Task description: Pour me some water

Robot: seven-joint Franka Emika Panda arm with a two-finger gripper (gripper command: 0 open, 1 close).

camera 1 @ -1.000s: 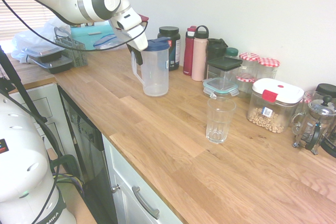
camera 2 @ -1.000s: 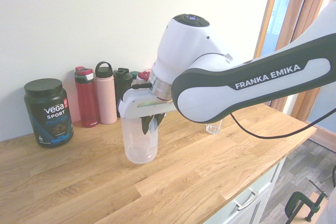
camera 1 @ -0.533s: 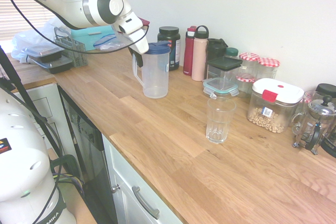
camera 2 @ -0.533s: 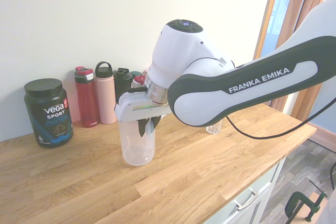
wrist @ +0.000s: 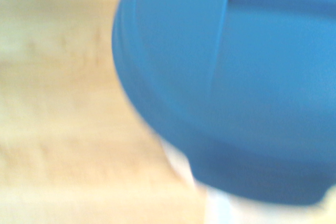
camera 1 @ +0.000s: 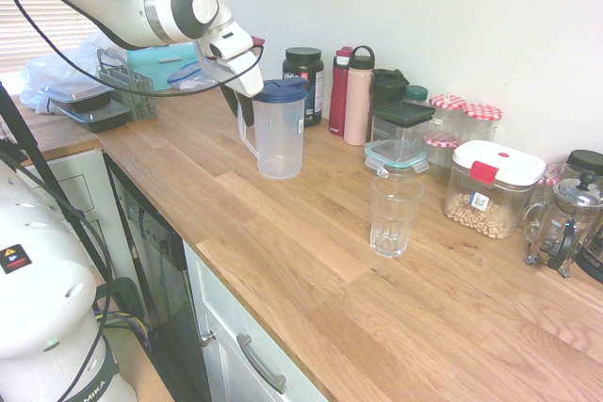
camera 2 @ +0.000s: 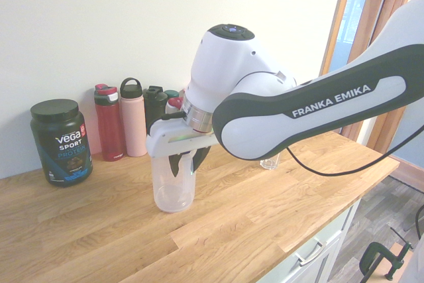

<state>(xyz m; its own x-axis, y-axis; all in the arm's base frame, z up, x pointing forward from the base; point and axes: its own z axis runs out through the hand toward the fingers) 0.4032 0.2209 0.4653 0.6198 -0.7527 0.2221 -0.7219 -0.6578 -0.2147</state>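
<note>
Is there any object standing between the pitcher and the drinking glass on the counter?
Nothing visible does. The pitcher and the glass stand apart on the counter, with only bare wood between them. The containers with lids stand nearer the wall, off that line.

I'm in a home kitchen: wooden counter (camera 1: 311, 233), drawers beneath it, drink bottles (camera 1: 358, 96) and food jars (camera 1: 490, 185) along its back wall.
</note>
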